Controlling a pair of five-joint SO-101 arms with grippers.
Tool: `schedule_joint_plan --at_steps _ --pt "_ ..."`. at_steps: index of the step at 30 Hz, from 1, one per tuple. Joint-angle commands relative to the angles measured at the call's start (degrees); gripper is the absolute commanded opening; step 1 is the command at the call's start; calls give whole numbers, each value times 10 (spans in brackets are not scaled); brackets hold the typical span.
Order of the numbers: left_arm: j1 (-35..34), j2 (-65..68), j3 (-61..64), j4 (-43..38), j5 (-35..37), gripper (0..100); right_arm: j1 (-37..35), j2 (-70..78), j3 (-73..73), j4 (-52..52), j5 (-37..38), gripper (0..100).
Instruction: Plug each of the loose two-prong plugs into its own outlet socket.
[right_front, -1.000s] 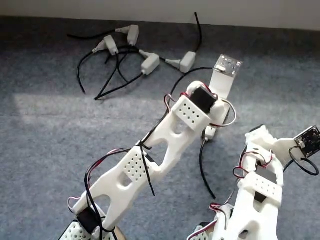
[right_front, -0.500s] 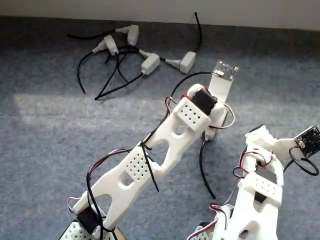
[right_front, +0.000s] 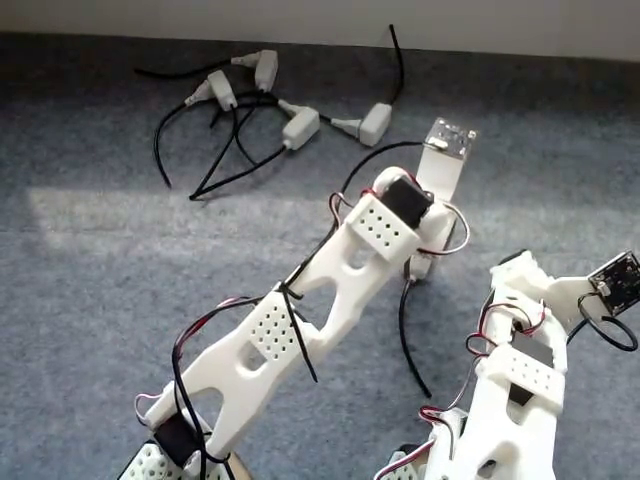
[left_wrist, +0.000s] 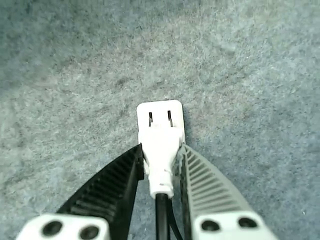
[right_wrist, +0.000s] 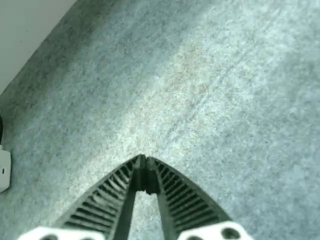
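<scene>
The left jaws clamp the plug by its body. Its prongs point ahead of the tips, and its cable trails back between them. The right jaws are pressed together with nothing held, over the worktop.

Hold the clamp firm and the plug level — any twist would likely misalign the prongs at mating. The other white cable ends lie well beyond the left jaws, and the plug must meet its socket squarely.

Compared with a second ago, the left wrist has moved down slightly — the cable ends have not moved.
</scene>
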Motion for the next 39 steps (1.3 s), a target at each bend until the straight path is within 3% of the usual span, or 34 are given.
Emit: schedule_joint_plan --at_steps 1,5,9,15,21,24,29,39 --pt "-58 -27 -56 7 2 6 -14 -2 -3 -4 10 13" --pt "-122 -80 -65 52 3 6 -62 -2 -3 0 63 13" --pt "-165 -160 61 53 -5 6 -135 -2 3 0 135 14" --pt "-184 -320 313 53 -7 6 -160 -2 -46 66 102 164" --pt "-226 -451 477 53 -31 6 -240 -1 -202 264 87 172" --pt "-240 -473 538 53 -51 6 -284 14 -259 299 87 172" --pt "-262 -475 581 45 -49 6 -308 196 -350 336 87 172" --pt "-261 -475 649 -40 -47 6 -274 551 -788 581 91 172"
